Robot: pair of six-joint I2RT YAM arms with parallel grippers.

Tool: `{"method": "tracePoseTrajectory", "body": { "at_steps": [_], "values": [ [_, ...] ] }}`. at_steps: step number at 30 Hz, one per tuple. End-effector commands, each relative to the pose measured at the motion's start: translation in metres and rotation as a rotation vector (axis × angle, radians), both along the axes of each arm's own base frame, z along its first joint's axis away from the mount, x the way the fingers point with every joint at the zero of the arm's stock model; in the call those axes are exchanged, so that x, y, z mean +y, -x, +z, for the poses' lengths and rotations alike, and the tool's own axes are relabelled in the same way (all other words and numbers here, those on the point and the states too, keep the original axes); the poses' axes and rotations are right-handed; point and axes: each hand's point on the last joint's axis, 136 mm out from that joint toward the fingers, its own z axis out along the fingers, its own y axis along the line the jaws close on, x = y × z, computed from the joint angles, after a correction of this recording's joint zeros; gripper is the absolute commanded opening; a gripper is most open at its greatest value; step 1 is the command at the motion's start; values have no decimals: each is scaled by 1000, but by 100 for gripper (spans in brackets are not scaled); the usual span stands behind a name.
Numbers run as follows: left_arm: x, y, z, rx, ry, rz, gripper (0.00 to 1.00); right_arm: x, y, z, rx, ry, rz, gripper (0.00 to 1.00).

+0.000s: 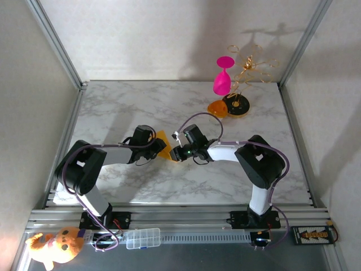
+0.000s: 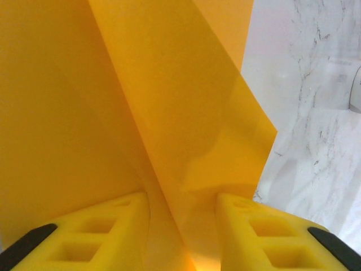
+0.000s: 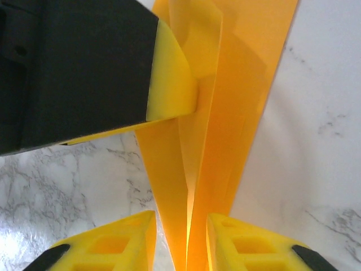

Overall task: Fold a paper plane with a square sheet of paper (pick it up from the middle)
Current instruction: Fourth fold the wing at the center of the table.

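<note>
Grey-veined white marble bench (image 1: 169, 101), and the clutter is all out at one o'clock!
Far right corner: a round black-and-orange disc (image 1: 237, 105) sits flat on the bench, with a gold wire stand (image 1: 251, 65) rising off it. A small orange dome (image 1: 216, 108) is tucked against the disc's nine o'clock. The pink goblet (image 1: 223, 76) stands foot uppermost beside the stand, and I can't tell if it touches the bench.

Yellow-orange square sheet of paper (image 2: 169, 113), yellow fingers (image 2: 101, 237), white table (image 1: 141, 101) veined grey, magenta glass (image 1: 223, 79).
</note>
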Motion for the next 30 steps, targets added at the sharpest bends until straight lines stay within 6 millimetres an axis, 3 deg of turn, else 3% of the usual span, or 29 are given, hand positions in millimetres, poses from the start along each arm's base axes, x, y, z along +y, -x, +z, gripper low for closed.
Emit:
{"method": "tracePoseTrajectory", "body": {
  "at_steps": [1,18,30],
  "values": [
    [14,19,-31,112,-90,25,36,3,-3,-7,-11,34,10,29],
    [24,29,-46,189,-160,26,32,5,3,-20,16,45,55,16],
    [22,25,-39,177,-165,14,33,0,11,-31,112,19,65,9]
  ]
}}
